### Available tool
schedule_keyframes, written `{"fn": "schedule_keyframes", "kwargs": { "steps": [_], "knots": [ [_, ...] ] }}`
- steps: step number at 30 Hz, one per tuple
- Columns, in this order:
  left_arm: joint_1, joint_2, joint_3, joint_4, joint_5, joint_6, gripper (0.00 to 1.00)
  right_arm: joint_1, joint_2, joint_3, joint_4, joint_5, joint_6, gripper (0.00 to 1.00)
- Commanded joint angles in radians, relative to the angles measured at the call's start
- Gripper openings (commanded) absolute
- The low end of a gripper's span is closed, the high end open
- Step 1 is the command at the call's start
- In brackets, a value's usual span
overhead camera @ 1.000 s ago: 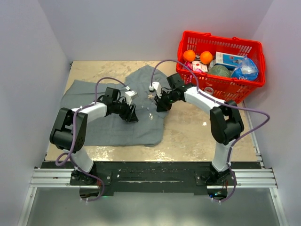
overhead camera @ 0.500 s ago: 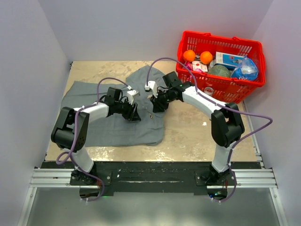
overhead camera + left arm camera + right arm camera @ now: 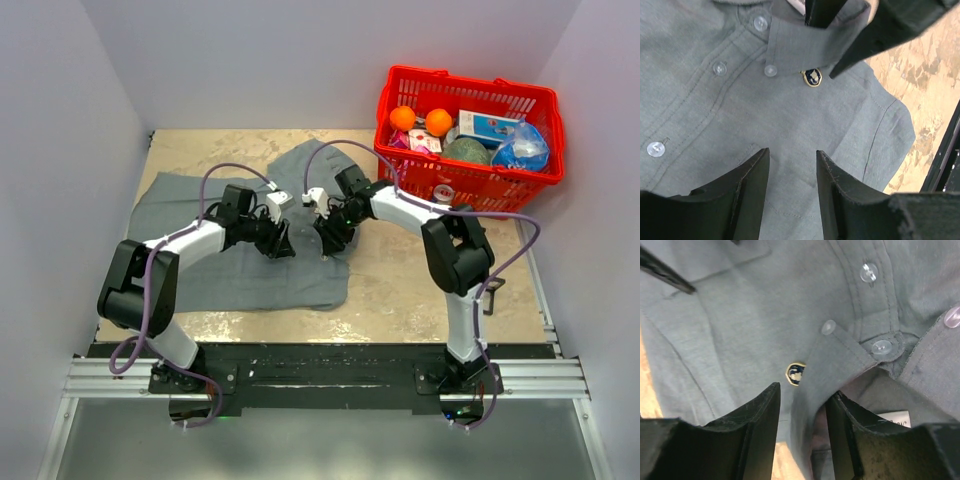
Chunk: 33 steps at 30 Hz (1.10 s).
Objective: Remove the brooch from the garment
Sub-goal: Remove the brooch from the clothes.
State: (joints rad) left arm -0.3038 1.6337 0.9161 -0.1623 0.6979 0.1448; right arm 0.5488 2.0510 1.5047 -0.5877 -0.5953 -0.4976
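The grey garment (image 3: 200,260) lies spread over the left half of the table. The brooch (image 3: 812,77), a small dark blue badge with a gold rim, is pinned just below the collar tip (image 3: 790,45); it also shows as the brooch (image 3: 795,373) in the right wrist view. My right gripper (image 3: 802,395) is open just short of it, with the collar flap (image 3: 840,360) running between its jaws. My left gripper (image 3: 792,160) is open over flat cloth a little below the brooch, holding nothing. In the top view the left gripper (image 3: 283,243) and right gripper (image 3: 325,238) face each other, and the brooch shows at the right gripper's fingertips.
A red basket (image 3: 470,185) with oranges, a box and bags stands at the back right. White buttons (image 3: 720,68) run down the shirt front. Bare tabletop (image 3: 420,270) lies right of the shirt. Walls close in on both sides.
My right gripper has opened its jaws and shifted left and nearer along the collar. The left gripper has barely moved and has closed a little.
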Motion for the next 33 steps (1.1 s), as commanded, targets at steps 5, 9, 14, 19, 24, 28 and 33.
{"fn": "schedule_keyframes", "kwargs": {
  "steps": [5, 9, 14, 19, 24, 28, 33],
  "knots": [
    [-0.003, -0.003, 0.012, -0.008, -0.008, 0.032, 0.47, 0.000, -0.014, 0.054, 0.006, 0.101, 0.019, 0.19],
    [-0.003, -0.011, 0.014, 0.018, 0.024, -0.016, 0.45, 0.000, -0.097, 0.078, 0.000, 0.121, 0.040, 0.09],
    [-0.004, -0.014, -0.025, 0.134, 0.143, -0.135, 0.37, 0.029, -0.149, 0.135, -0.069, 0.130, 0.033, 0.08],
    [-0.014, 0.037, -0.098, 0.399, 0.234, -0.376, 0.34, 0.071, -0.161, 0.129, -0.084, 0.172, 0.065, 0.07],
    [-0.023, 0.122, -0.143, 0.585, 0.206, -0.539, 0.34, 0.089, -0.161, 0.097, -0.103, 0.203, 0.064, 0.07],
    [-0.029, 0.213, -0.119, 0.688, 0.207, -0.645, 0.34, 0.096, -0.192, 0.081, -0.109, 0.203, 0.080, 0.06],
    [-0.032, 0.262, -0.085, 0.734, 0.215, -0.694, 0.33, 0.131, -0.253, 0.028, -0.115, 0.177, 0.114, 0.08]
  ]
}}
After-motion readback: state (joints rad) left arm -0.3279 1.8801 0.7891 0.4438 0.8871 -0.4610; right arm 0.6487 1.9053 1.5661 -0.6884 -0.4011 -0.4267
